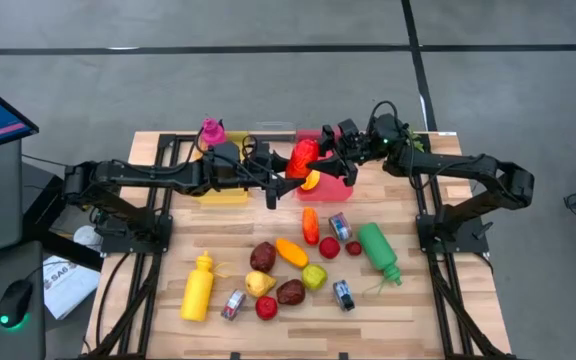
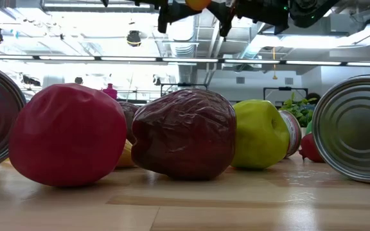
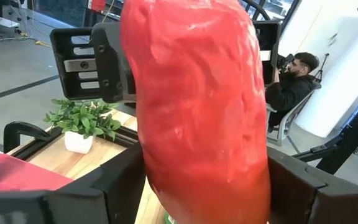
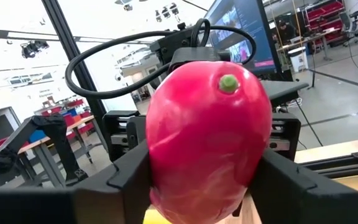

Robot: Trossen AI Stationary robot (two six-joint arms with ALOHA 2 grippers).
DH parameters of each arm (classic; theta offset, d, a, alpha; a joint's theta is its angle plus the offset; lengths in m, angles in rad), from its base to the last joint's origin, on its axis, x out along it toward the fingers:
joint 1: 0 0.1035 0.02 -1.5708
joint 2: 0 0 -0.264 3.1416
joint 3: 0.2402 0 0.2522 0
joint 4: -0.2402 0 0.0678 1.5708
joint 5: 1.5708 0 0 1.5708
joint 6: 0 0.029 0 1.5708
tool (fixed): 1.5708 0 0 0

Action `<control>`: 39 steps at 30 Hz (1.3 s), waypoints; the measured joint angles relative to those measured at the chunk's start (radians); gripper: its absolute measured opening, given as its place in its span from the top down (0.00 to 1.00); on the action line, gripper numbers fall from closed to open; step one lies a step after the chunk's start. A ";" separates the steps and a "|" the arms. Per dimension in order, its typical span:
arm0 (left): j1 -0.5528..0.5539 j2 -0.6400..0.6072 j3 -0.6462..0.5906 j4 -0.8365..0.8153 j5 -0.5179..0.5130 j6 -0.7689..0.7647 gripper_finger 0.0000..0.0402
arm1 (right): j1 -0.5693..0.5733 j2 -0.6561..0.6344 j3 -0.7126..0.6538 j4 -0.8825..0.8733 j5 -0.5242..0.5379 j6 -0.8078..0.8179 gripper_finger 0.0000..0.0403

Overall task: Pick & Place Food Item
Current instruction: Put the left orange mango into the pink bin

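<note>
Left gripper [image 3: 204, 190] clamped on a glossy red plastic bell pepper [image 1: 303, 157], dark fingers [image 3: 114, 186] tight against both flanks, partway open only because of the pepper's width. Right gripper [image 4: 207, 180] meeting it head-on from the other side, fingers [image 4: 126, 177] likewise pressed to the same pepper, green stem dot facing the right wrist camera. Held high above the back middle of the wooden table [image 1: 418, 320], well clear of everything lying on it. Judged a hand-over between arms: two grips on one fruit make sense only as a pass, probably to bring it within reach of a container.

Just beneath the pepper, a small orange-yellow piece [image 1: 311, 181], kind not clear. Right beside it a red open bin [image 1: 336, 186]; farther toward the left arm a flat yellow tray [image 1: 223, 194] and a pink-capped bottle [image 1: 211, 130].

Nearer the front, well apart from the grippers: an orange carrot [image 1: 310, 224], a green bottle [image 1: 378, 248], a yellow bottle [image 1: 198, 288], a green apple [image 2: 259, 135], dark red fruit [image 2: 185, 141], small tins. Nothing between the pepper and the bin. Main risk: both grips pulling at once, or a release before the other holds firm.

At the table's back right corner, a potted plant; beyond the table, a seated person [image 3: 291, 81].
</note>
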 joint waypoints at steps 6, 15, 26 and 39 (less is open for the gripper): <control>0.000 0.001 -0.001 -0.003 -0.011 -0.018 0.28 | 0.000 0.000 0.000 -0.008 -0.020 0.000 0.46; 0.001 0.002 -0.001 -0.002 -0.016 0.004 0.11 | 0.000 -0.002 0.002 -0.011 -0.033 0.000 0.47; 0.035 0.000 -0.001 0.049 -0.091 0.129 0.02 | -0.077 -0.002 0.001 -0.015 -0.099 0.045 0.47; 0.158 0.000 -0.001 0.042 -0.137 0.133 0.03 | -0.231 -0.002 0.002 -0.174 -0.135 0.037 0.47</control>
